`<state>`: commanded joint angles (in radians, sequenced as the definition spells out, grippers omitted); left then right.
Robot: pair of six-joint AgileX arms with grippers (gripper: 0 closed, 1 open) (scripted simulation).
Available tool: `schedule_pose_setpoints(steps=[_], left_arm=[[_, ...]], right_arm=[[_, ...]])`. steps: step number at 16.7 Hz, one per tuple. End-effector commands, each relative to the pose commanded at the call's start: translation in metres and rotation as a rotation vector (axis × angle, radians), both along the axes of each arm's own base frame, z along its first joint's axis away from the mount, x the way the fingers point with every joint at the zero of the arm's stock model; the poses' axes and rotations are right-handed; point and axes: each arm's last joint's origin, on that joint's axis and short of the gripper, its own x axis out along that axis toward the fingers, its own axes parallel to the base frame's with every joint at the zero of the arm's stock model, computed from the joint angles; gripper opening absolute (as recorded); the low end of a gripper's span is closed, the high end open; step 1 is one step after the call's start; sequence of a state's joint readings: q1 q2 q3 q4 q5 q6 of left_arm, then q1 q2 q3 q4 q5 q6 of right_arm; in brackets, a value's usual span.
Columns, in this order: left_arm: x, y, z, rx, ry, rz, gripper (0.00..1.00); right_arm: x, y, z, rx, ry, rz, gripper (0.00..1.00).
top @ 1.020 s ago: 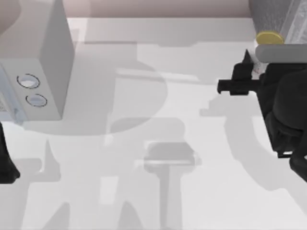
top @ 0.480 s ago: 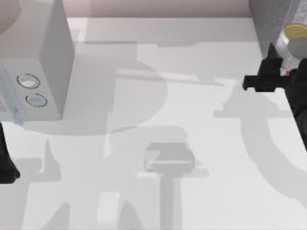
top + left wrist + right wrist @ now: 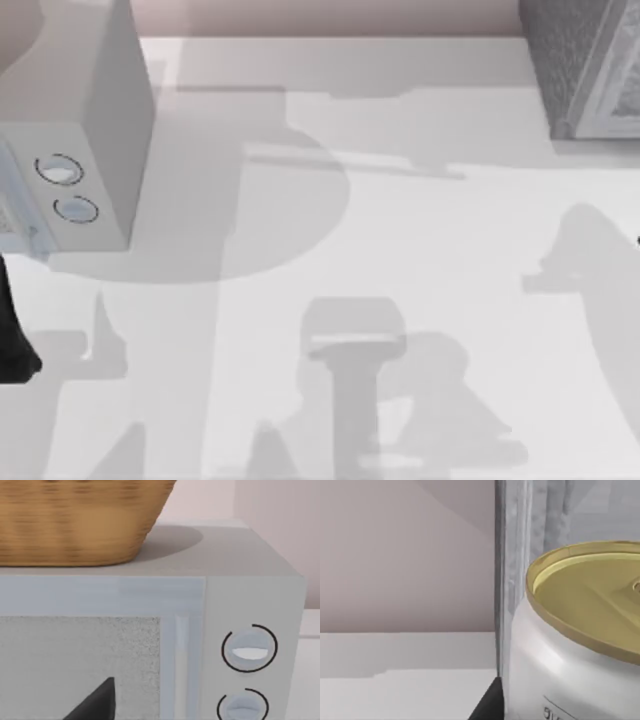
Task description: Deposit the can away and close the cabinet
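Can (image 3: 570, 645) is sitting hard against right gripper finger (image 3: 489, 706), cabinet (image 3: 585, 60) at 1 o'clock; grip state: cannot tell.

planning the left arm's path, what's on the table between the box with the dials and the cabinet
Nothing: in the top view, bare table with only shadows runs from the dial box to the cabinet.

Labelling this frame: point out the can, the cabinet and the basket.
can (image 3: 580, 645): right wrist view, on its white side below the gold rim.
cabinet (image 3: 560, 60): top view, on its dark speckled side.
basket (image 3: 75, 525): left wrist view, on its woven wall.
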<state>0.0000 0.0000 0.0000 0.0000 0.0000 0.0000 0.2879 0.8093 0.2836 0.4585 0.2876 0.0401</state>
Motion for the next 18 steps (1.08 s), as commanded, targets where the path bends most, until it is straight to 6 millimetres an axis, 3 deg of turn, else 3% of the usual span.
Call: schedule_pose_setpoints(steps=[8,12,18], left_arm=[[0.000,0.000,0.000,0.000,0.000,0.000,1.00],[0.000,0.000,0.000,0.000,0.000,0.000,1.00],[0.000,0.000,0.000,0.000,0.000,0.000,1.00]], right_arm=[[-0.063,-0.039,-0.033,-0.007,-0.063,-0.016,0.00],[-0.072,-0.044,-0.051,-0.012,-0.063,-0.009,0.00],[-0.072,-0.044,-0.052,-0.009,-0.062,-0.002,0.00]])
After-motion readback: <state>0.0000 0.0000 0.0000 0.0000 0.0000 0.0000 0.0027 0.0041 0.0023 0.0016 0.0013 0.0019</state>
